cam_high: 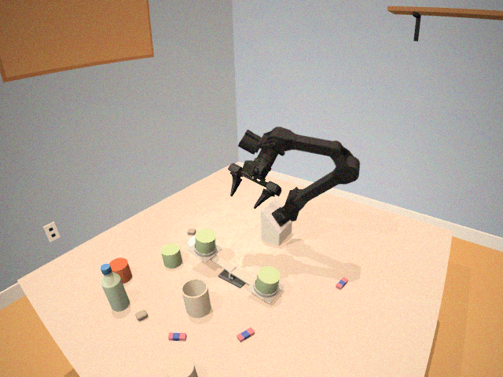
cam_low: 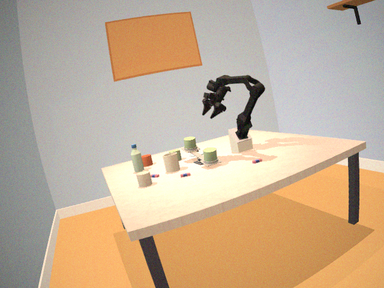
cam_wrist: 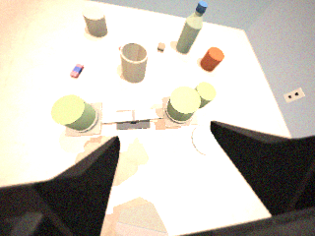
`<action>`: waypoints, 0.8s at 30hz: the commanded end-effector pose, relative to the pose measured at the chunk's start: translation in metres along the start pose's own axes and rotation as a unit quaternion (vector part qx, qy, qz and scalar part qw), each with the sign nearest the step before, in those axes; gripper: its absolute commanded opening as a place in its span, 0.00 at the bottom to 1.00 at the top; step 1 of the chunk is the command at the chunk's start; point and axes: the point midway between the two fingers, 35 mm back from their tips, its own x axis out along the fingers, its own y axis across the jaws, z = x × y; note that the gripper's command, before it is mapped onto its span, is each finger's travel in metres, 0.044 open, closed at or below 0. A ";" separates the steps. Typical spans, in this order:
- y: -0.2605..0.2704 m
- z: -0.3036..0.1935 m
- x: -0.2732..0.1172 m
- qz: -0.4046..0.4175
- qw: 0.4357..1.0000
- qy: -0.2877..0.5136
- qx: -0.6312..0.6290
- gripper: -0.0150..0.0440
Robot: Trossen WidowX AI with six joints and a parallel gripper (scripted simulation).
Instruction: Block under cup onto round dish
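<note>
And here's the claw, spread wide, nothing in its grip, tips angled down and hanging well above the bench! Down below, the balance carries both its cups: the dish-side cup on one end, the far-from-dish cup on the other, both green, both down on their pans! The block is out of sight, and I can't tell which cup covers it. There's the round dish, white, just beside one end of the balance, its near part tucked behind the cup from the top view. A spare green cylinder stands near that same end, the beige mug sits upright near the balance, and over by the red cylinder stands a blue-capped bottle
</note>
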 end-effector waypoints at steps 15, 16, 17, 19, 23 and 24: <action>0.024 -0.003 0.014 0.073 0.990 -0.007 0.120 1.00; 0.025 -0.001 0.016 0.076 0.989 0.003 0.131 1.00; 0.027 0.000 0.019 0.078 0.987 0.013 0.142 1.00; 0.031 0.003 0.025 0.083 0.982 0.033 0.165 1.00; 0.038 0.010 0.034 0.087 0.969 0.070 0.219 1.00; 0.039 0.011 0.036 0.087 0.965 0.078 0.233 1.00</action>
